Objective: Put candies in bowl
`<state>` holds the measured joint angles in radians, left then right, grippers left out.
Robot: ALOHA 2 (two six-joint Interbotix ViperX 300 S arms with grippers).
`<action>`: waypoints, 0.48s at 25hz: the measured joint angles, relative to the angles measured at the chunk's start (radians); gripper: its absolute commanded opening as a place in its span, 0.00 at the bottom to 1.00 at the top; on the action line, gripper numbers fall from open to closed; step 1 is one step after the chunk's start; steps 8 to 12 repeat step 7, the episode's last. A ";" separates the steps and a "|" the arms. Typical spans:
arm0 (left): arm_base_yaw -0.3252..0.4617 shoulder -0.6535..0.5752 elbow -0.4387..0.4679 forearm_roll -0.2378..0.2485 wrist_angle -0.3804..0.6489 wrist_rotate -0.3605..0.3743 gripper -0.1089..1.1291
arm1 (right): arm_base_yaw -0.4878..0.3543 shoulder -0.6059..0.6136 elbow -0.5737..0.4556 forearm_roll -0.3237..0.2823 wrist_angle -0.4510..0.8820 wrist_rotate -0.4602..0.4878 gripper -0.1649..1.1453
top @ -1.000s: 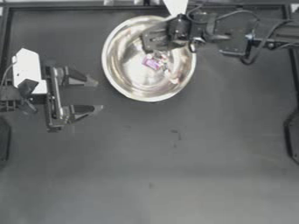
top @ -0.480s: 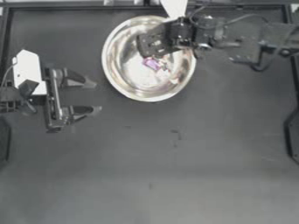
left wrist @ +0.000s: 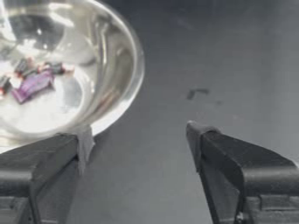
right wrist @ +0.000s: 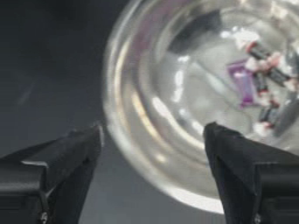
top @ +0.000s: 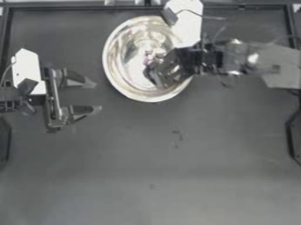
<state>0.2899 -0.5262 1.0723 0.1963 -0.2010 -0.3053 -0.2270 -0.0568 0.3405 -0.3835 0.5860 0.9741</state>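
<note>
The shiny silver bowl (top: 126, 66) stands at the back middle of the table. Inside it lie the candies: a flat pink-purple one (left wrist: 34, 85) (right wrist: 242, 83) and several dark twist-wrapped ones (right wrist: 261, 53) (left wrist: 55, 68) with whitish ends clustered around it. My right gripper (top: 156, 74) hovers over the bowl's right front rim, open and empty (right wrist: 153, 131). Off to the left of the bowl, my left gripper (top: 91, 95) is parked, open with nothing in it (left wrist: 137, 131), facing the bowl.
A white part of my right arm sits at the bowl's back right rim. Small scuff marks (top: 176, 135) dot the dark table in front of the bowl. The table's frame runs along the back edge.
My right gripper has moved from over the bowl's back part toward its right front rim. The candies stay in the bowl. The left arm has not moved.
</note>
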 measured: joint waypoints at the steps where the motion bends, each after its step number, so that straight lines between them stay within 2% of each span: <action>1: -0.005 -0.008 -0.003 0.000 0.009 0.000 0.87 | 0.008 -0.020 0.021 -0.002 -0.017 -0.002 0.86; 7: -0.040 -0.066 -0.038 0.002 0.118 0.003 0.87 | 0.034 -0.144 0.184 -0.002 -0.158 -0.006 0.86; 12: -0.040 -0.066 -0.038 0.002 0.118 0.003 0.87 | 0.034 -0.144 0.184 -0.002 -0.158 -0.006 0.86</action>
